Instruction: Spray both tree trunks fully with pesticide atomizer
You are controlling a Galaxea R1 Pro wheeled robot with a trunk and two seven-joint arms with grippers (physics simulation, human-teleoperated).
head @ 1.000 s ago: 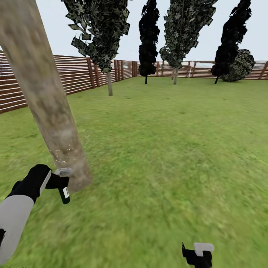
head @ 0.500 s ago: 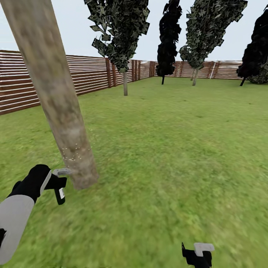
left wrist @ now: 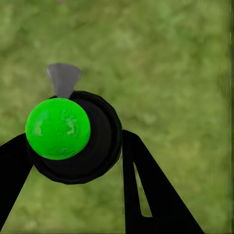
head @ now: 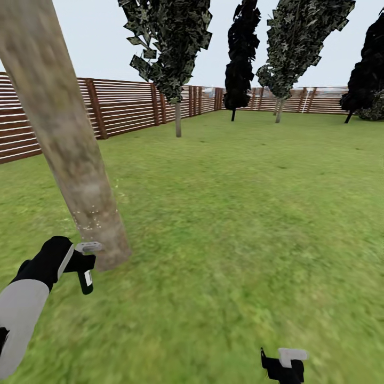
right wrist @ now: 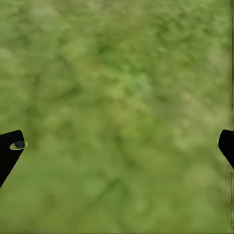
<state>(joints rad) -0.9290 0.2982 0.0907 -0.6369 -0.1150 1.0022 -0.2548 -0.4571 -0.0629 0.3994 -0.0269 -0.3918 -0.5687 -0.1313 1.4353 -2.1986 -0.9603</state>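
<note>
The left end effector (head: 85, 266) was clamped on the pesticide atomizer (left wrist: 73, 136), whose green top and grey nozzle showed in the left wrist view between the two black fingers (left wrist: 146, 190). In the head view the nozzle (head: 89, 247) stood just beside the base of the thick tree trunk (head: 69, 154), at the left of the garden lawn (head: 240, 213). Small whitish specks of pesticide (head: 90, 216) lay on the low part of this trunk; higher up the bark looked bare.

The right end effector (head: 282, 365) hung low over the grass, with its fingers wide apart and holding nothing.

The main risk, as I judge it, was uneven cover. The specks sat in one low band, so if the nozzle was not raised and moved around, the upper part and the far side of the trunk would stay without spray. The nozzle was also very close to the bark, so a small turn of the base or the arm could push the atomizer against the trunk and shift it in the grip. The second thick tree could not be made out among the dark narrow trees (head: 170, 48) near the fence (head: 122, 106), so it could be forgotten or mistaken.
</note>
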